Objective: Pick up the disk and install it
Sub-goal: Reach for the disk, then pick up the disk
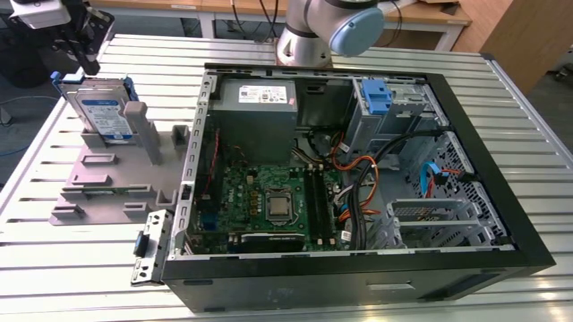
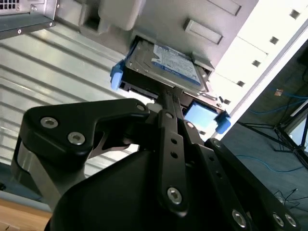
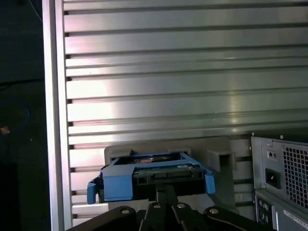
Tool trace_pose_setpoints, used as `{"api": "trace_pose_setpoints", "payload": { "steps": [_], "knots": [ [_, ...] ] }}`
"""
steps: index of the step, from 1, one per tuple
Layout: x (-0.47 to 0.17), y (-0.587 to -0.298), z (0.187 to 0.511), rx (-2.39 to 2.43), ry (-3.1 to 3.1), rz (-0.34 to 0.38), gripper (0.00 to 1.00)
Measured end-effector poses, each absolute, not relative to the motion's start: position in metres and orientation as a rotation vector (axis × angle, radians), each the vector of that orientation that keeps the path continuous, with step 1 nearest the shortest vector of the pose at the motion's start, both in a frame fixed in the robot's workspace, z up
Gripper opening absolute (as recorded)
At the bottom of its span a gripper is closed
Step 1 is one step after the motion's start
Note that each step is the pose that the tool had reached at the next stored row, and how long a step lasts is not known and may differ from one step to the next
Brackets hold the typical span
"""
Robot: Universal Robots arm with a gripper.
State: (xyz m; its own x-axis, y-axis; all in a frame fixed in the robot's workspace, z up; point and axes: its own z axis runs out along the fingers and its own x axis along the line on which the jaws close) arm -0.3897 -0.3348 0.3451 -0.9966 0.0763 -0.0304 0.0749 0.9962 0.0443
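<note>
Near the surface's (image 1: 80, 268) corner, the disk (image 1: 100, 111) is being held upright in a grey stand (image 1: 107, 174), directly beneath the tool (image 1: 91, 66). Whether the tool is being closed on it cannot be told.

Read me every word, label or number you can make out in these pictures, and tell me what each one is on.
No text here is legible enough to quote.
White-and-blue label on the disk: print too small to read.
White sticker on the power supply: print too small to read.
Markings on the motherboard: too small to read.
</note>
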Motion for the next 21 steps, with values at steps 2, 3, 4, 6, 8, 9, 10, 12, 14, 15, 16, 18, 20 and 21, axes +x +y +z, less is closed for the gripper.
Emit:
{"api": "trace_pose_setpoints", "payload": {
  "steps": [2,3,4,6,8,9,10,12,14,15,16,18,20,21],
  "knots": [
    [-0.3897,-0.3348,0.3452,0.117,3.107,0.067,0.11],
    [-0.3897,-0.3348,0.3456,0.117,3.107,0.067,0.11],
    [-0.3896,-0.3348,0.3465,0.117,3.107,0.067,0.11],
    [-0.3897,-0.3347,0.3478,0.118,3.107,0.067,0.11],
    [-0.3897,-0.3347,0.3478,0.118,3.107,0.067,0.11],
    [-0.3897,-0.3348,0.3479,0.118,3.107,0.067,0.11],
    [-0.3896,-0.3349,0.3478,0.118,3.107,0.067,0.11],
    [-0.3897,-0.3350,0.3478,0.118,3.107,0.067,0.11],
    [-0.3897,-0.3350,0.3478,0.118,3.107,0.067,0.11],
    [-0.3897,-0.3350,0.3478,0.118,3.107,0.067,0.11],
    [-0.3897,-0.3350,0.3479,0.118,3.107,0.067,0.11],
    [-0.3897,-0.3350,0.3479,0.118,3.107,0.067,0.11],
    [-0.3897,-0.3351,0.3479,0.118,3.107,0.067,0.11],
    [-0.3897,-0.3351,0.3479,0.117,3.107,0.067,0.11]
  ]
}}
